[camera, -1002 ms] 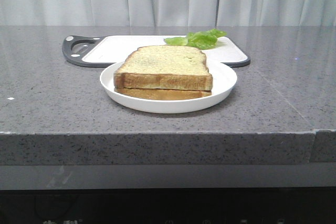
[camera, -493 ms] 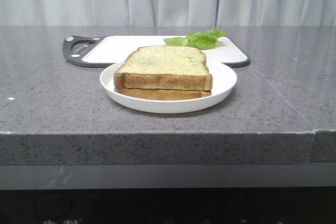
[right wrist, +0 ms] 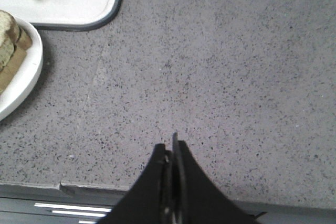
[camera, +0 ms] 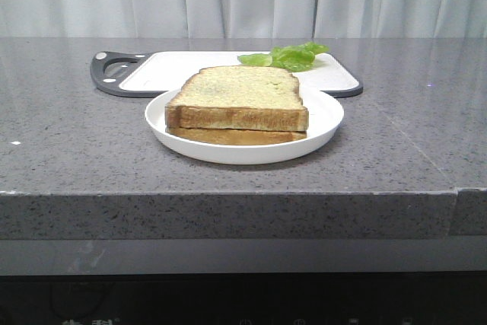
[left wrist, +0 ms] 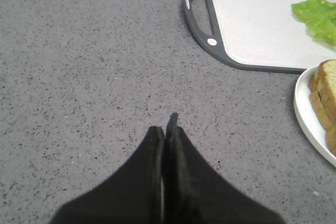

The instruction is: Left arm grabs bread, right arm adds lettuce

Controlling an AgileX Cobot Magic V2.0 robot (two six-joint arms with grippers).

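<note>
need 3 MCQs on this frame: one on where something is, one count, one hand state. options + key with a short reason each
1. Where does the lettuce lie?
A. on the white cutting board
B. on the plate
C. between the bread slices

2. How many bread slices are stacked on the white plate?
A. one
B. two
C. three

3. How is the left hand set?
A. open around the bread
B. shut on the lettuce
C. shut and holding nothing, over the bare grey countertop

Key:
1 A: the green leaf sits at the board's far right part, behind the plate.
2 B: the thick top bread rests on a thinner slice.
3 C: the left wrist view shows the fingers pressed together, with the plate off to the side.
</note>
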